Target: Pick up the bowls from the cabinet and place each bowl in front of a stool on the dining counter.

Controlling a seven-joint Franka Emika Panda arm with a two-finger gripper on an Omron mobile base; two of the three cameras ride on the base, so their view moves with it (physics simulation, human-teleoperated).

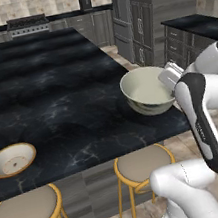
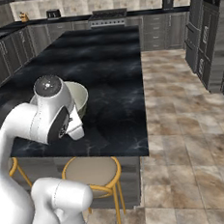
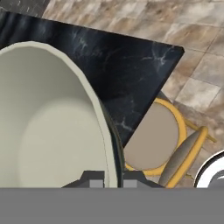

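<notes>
My gripper (image 3: pixel 113 178) is shut on the rim of the deep cream-green bowl (image 3: pixel 48 127), one finger inside and one outside. The bowl (image 1: pixel 145 89) hangs tilted, low over the right front corner of the black marble dining counter (image 1: pixel 52 90); I cannot tell whether it touches the slab. In the left base view the gripper (image 1: pixel 171 81) sits at the bowl's right edge, partly behind my forearm. A tan stool (image 1: pixel 143 163) stands just below that corner. The shallow bowl (image 1: pixel 12 159) with the gold-orange rim rests on the counter's front left, above a second stool (image 1: pixel 25 212).
A stove (image 1: pixel 27 25) and grey base units line the back wall. Tall dark cabinets (image 1: pixel 136 20) and a drawer unit with a black top (image 1: pixel 193 25) stand to the right. Tiled floor (image 2: pixel 181 102) runs along the counter's right side.
</notes>
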